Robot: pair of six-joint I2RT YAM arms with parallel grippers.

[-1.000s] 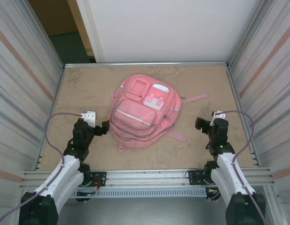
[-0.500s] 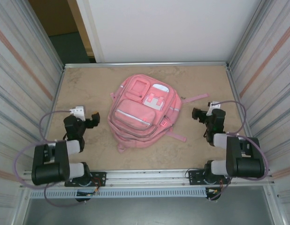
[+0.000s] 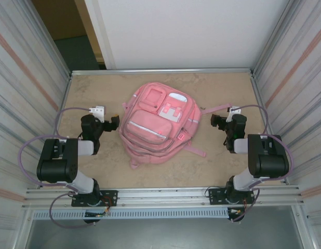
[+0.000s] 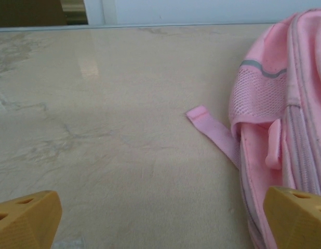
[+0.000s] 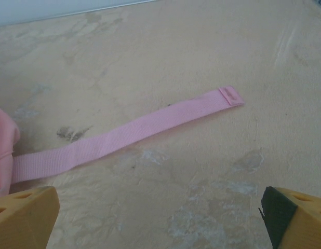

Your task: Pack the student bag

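Observation:
The student bag is a big pink backpack lying flat, front pockets up, in the middle of the table. My left gripper sits low just left of it, open and empty. In the left wrist view the bag's mesh side pocket and a short pink strap end lie ahead of the open left gripper. My right gripper rests to the bag's right, open and empty. In the right wrist view a long pink strap lies flat on the table beyond the open right gripper.
The tan table is walled by corrugated metal panels left and right, with a white wall behind. Another bag strap trails toward the near right. Bare table lies behind the bag.
Both arms are now bent, with the elbows high. Each gripper has shifted a little farther from the near edge and now sits low beside the bag. The bag has not moved.

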